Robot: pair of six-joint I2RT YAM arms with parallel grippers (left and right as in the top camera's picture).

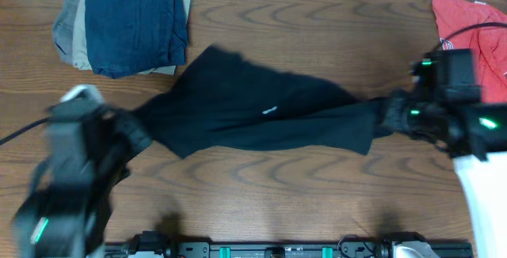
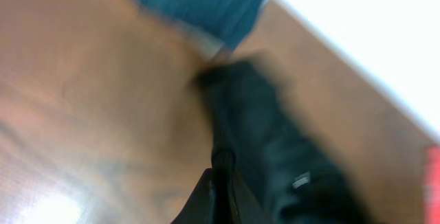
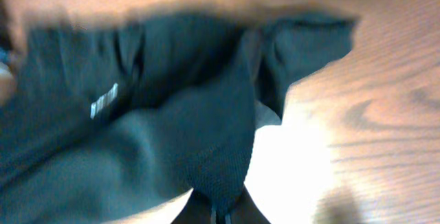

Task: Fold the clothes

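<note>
The black short-sleeved T-shirt of thin soft fabric (image 1: 253, 111) hangs by its ends over the middle of the brown wooden table (image 1: 317, 202), drawn out left to right into a long, gathered shape. It is wide and loose at its middle and pinched to a narrow bunch at each end. A small white logo mark (image 1: 269, 110) shows near its centre.

The left end effector (image 1: 135, 135) has its fingers closed on the left end of the shirt, and the right end effector (image 1: 388, 115) is clamped on the right end. Both wrist views, though blurred, show black cloth running straight into the fingers.

Far left on the table sits a folded dark blue garment (image 1: 131, 20) on top of tan and grey folded pieces (image 1: 71, 36), just clear of the shirt's far edge. A red T-shirt (image 1: 467, 20) lies at the far right, beside the right arm.

The task appears to be at an early stage. The shirt is held up loosely between the arms but is rumpled and gathered, not spread flat, and no clean fold is visible. Laying it out flat and all of the folding seem to remain.
</note>
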